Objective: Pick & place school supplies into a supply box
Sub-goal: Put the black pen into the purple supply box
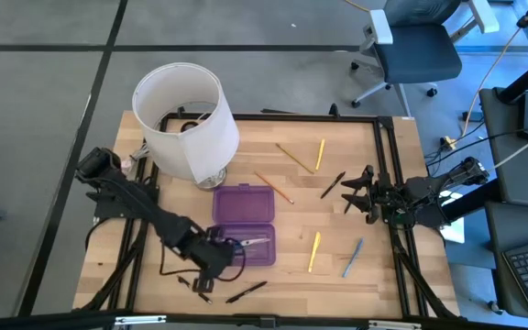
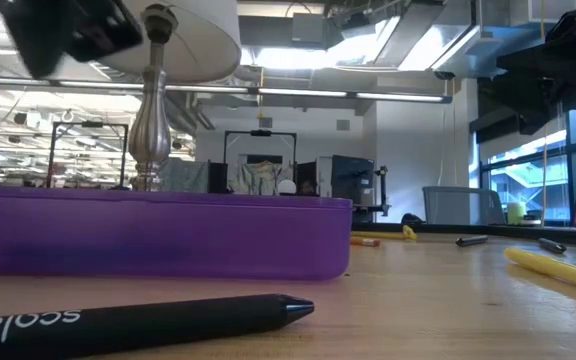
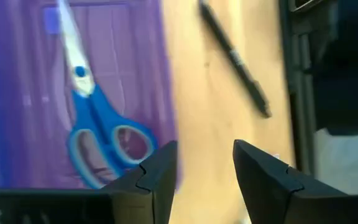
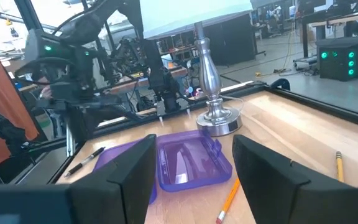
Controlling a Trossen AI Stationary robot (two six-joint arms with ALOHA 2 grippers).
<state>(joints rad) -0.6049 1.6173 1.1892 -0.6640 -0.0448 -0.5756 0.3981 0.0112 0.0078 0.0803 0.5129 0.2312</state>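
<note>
The purple supply box [image 1: 243,225] lies open on the table, its lid toward the far side. Blue-handled scissors [image 3: 89,118] lie flat in its near tray [image 1: 255,243]. My left gripper [image 1: 211,258] is open and holds nothing; it hovers beside the tray's left edge, close to the scissor handles [image 3: 204,168]. My right gripper [image 1: 359,193] is open too and waits near the table's right side, facing the box [image 4: 194,165]. A dark pen [image 1: 246,291] lies near the front edge [image 3: 235,56]. Pencils [image 1: 273,188], a yellow marker [image 1: 314,252] and a grey-blue pen [image 1: 352,258] lie right of the box.
A white lampshade [image 1: 186,119] on a metal stand [image 4: 217,121] rises just beyond the box's far left corner. Another yellow marker [image 1: 305,156] and two dark pens [image 1: 333,185] lie toward the far right. Black rails [image 1: 388,183] frame the table. Bare wood shows between box and right gripper.
</note>
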